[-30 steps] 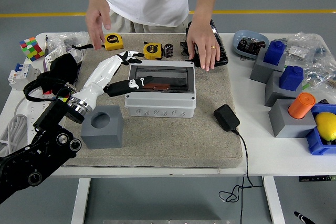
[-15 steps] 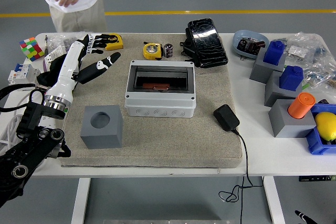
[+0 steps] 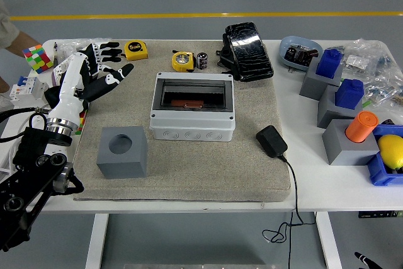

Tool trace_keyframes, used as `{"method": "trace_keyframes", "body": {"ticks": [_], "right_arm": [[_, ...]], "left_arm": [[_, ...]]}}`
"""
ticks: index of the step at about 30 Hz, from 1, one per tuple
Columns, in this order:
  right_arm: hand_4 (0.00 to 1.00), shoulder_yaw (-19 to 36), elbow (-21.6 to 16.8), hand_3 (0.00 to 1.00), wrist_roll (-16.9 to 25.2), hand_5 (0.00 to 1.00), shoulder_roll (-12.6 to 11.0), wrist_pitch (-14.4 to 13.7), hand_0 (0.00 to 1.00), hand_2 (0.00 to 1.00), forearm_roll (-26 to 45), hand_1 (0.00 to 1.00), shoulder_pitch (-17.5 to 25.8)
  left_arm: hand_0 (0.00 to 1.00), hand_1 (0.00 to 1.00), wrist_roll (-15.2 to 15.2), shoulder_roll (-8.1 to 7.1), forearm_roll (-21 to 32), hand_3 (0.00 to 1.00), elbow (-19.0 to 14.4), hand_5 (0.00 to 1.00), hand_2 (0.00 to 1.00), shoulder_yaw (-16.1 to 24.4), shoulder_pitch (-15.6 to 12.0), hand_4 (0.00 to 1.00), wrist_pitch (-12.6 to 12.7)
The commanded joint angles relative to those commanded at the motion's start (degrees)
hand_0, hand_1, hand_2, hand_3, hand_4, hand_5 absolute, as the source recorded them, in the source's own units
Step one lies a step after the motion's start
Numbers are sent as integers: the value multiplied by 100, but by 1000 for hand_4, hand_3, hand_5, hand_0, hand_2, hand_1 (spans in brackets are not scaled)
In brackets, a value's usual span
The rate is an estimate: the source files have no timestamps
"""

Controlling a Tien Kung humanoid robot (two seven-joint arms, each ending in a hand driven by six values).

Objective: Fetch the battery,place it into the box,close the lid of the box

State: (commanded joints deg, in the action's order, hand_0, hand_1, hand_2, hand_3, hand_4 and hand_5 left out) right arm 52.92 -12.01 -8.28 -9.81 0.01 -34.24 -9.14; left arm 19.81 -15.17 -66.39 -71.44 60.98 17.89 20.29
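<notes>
Battery (image 3: 202,60), a small dark cylinder, stands upright on the beige mat (image 3: 208,162) near its far edge, just beside a yellow tape measure (image 3: 182,61) on its left and near a black glossy pouch (image 3: 247,43) on its right. Nearer the camera, the grey box (image 3: 192,128) sits in the middle of the mat; its lid (image 3: 192,95) is a dark see-through panel lying flat over the top, and something reddish-brown shows beneath it. Whether the lid is fully latched cannot be told. The left robot hand (image 3: 101,74) hangs over the mat's far left corner, well apart from both battery and box, its white-and-black fingers (image 3: 108,48) spread wide and gripping nothing; the fingertips point toward a second yellow tape measure (image 3: 136,50) lying just beyond them. The right arm does not show except for a dark fingertip at the bottom right corner. A grey cube (image 3: 122,151) with a round hole in its top stands on the mat to the near left of the box. A black power adapter (image 3: 271,141) lies on the mat to the right of the box, its cable trailing off the near edge of the white worktop (image 3: 340,187). A colourful puzzle cube (image 3: 36,58) rests at the far left of the worktop, and grey and blue blocks, an orange cylinder (image 3: 361,126) and a lemon (image 3: 391,150) crowd the right end.
</notes>
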Motion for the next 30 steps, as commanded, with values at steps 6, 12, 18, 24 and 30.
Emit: {"method": "trace_keyframes", "body": {"ticks": [6,12,18,24,30], "right_arm": [[955,-25,-1,581,-1,559,-24,13,653,689,8,672,-27],[955,-42,0,581,-4,558,-38,34,653,689,5,671,-35],[955,-58,-7,581,-11,557,-83,41,653,689,15,672,-90],[954,-112,-11,581,-17,558,-116,56,652,689,41,672,-158],[953,-59,-25,581,-18,557,-85,70,652,689,-3,672,-137]], "left_arm": [[366,573,-48,-1,-13,650,87,400,630,-5,36,998,-37],[369,574,-57,-32,20,645,132,384,627,15,28,993,-75],[375,573,-73,-76,0,642,133,378,625,35,49,990,-126],[377,575,-108,-133,-10,642,116,377,627,72,48,990,-161],[381,575,-53,-220,-9,641,72,377,627,78,-2,989,-171]]}}
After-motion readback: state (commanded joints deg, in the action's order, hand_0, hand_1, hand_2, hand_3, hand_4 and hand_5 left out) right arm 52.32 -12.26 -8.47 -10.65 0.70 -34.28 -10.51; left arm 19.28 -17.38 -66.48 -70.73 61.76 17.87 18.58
